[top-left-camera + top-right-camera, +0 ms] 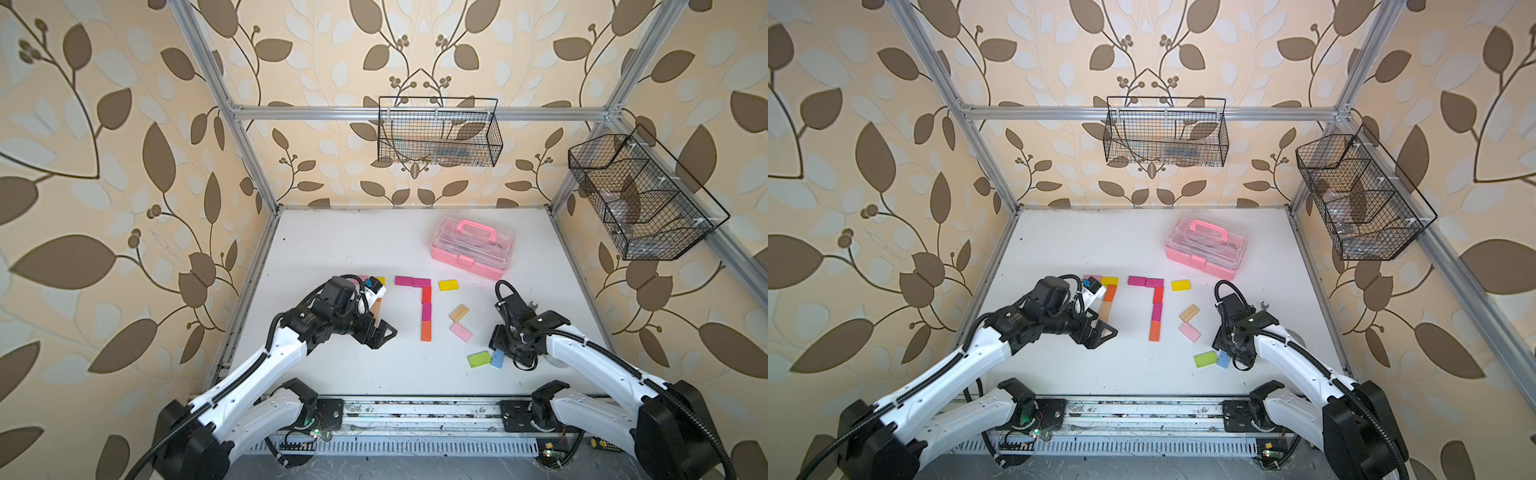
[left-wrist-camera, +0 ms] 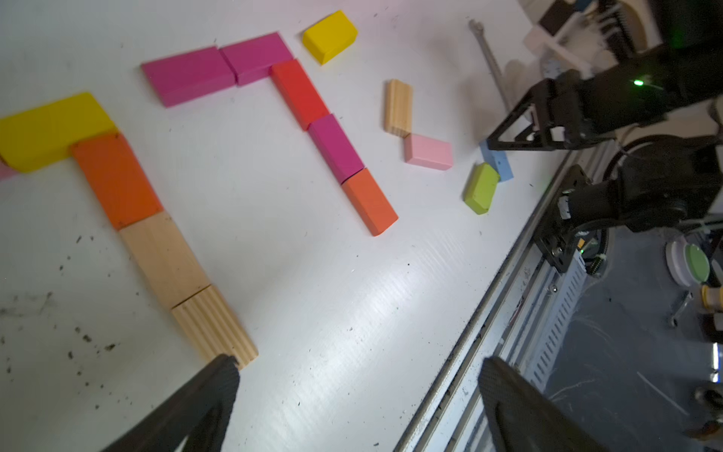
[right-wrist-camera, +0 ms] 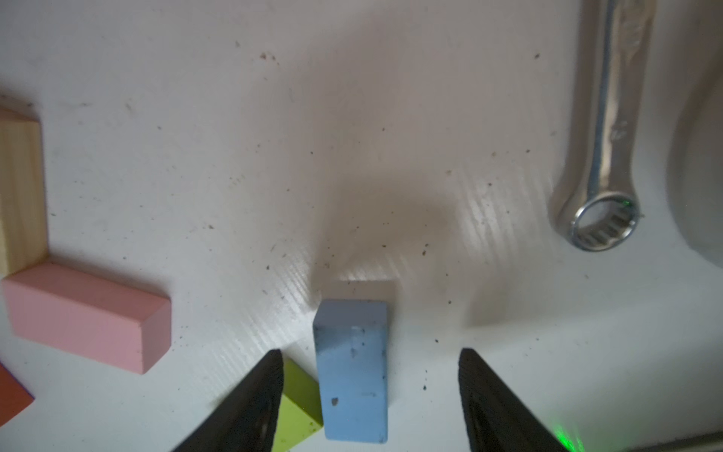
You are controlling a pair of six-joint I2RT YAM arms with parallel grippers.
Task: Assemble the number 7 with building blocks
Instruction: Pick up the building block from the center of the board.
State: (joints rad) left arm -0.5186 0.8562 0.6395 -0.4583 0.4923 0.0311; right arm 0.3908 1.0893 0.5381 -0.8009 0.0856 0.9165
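Now the right claw (image 3: pixel 370 352) straddles the blue block (image 3: pixel 352 371), jaws parted and clear of both long sides. It lies flat on the surface (image 1: pixel 353 249), touching the green block (image 3: pixel 297 407). Probably light, stiff, smooth wood: pinch mid-length. Left claw (image 2: pixel 360 362) gapes empty.

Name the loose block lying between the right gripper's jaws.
The blue block: it lies between the right gripper's open jaws; only a corner of the green block beside it pokes in.

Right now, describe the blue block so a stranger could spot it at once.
Find the pink case at the back of the table, then come forward to the right arm's fingers. Between them lies the blue block, beside a green block; it is the only blue one in sight.
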